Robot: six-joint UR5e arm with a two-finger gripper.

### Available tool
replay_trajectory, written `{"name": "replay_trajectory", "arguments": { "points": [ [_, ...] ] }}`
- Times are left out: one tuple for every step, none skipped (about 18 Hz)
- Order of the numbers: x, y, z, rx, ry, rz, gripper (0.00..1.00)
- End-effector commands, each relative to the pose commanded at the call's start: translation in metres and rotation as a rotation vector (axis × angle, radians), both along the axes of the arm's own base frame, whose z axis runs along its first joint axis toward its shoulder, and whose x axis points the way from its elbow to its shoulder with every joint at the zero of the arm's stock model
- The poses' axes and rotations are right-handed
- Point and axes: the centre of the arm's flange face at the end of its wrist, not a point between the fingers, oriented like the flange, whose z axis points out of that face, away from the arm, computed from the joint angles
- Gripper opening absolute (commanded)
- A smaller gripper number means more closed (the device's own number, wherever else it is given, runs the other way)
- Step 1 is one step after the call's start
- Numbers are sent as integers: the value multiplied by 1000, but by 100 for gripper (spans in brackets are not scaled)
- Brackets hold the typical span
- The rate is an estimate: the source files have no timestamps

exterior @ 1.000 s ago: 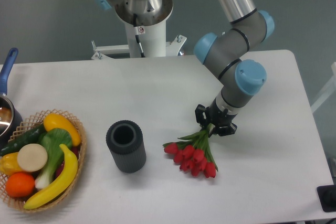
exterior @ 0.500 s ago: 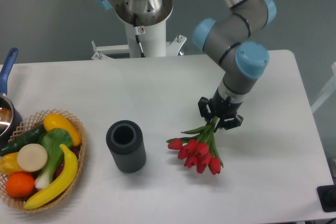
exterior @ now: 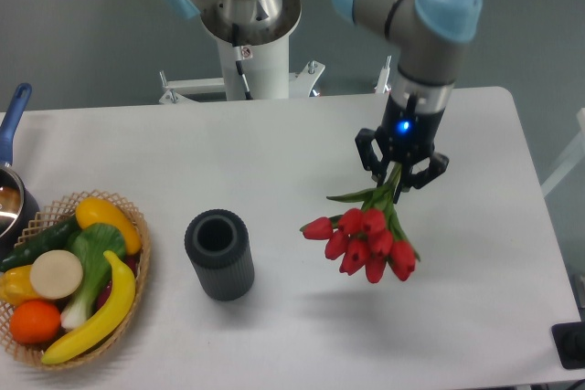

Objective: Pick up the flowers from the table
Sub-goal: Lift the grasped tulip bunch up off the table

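I am looking down on the table (exterior: 274,148) and seeing the gripper (exterior: 400,173) clenching the green stems of the flowers (exterior: 364,235), its two dark fingers pinching them from either side just above the leaves. A small blue light is glowing on the wrist above the fingers. The bunch is hanging from the fingers with the red tulip buds pointing down and toward about 7 o'clock of the gripper, and a soft shadow is lying on the white surface beneath and beyond the buds, so I am reading the flowers as off the tabletop rather than resting on it. One long leaf is sticking out toward 9 o'clock from the stems.

At 9 o'clock from the flowers, well apart from them, a dark ribbed cylinder (exterior: 219,254) is standing upright with its open mouth facing up. Farther out in the same direction, at the table's left edge, a wicker basket (exterior: 139,230) is holding a banana (exterior: 96,315), an orange (exterior: 36,321), a leafy green vegetable (exterior: 93,251) with a white stalk, a round pale slice (exterior: 56,274) and a yellow pepper-like piece (exterior: 106,217). Just beside the basket at its 10 o'clock, a pan with a blue handle (exterior: 12,122) is showing partly, cut off by the frame edge. The arm's white base column (exterior: 249,52) is standing behind the far table edge at 12 o'clock.
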Motion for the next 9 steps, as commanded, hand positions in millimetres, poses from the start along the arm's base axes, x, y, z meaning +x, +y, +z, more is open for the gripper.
{"name": "replay_trajectory", "arguments": {
  "points": [
    [1, 4, 15, 46, -8, 9, 33],
    [3, 9, 27, 95, -20, 7, 33],
    [6, 14, 40, 143, -28, -1, 33],
    [7, 17, 49, 181, -38, -6, 33],
    [9, 21, 56, 215, -43, -21, 33],
    [9, 26, 66, 260, -43, -42, 33],
    [11, 31, 73, 295, -51, -57, 33],
    [13, 33, 75, 315, -62, -67, 33],
    [14, 35, 75, 331, -72, -77, 33]
  ]
}}
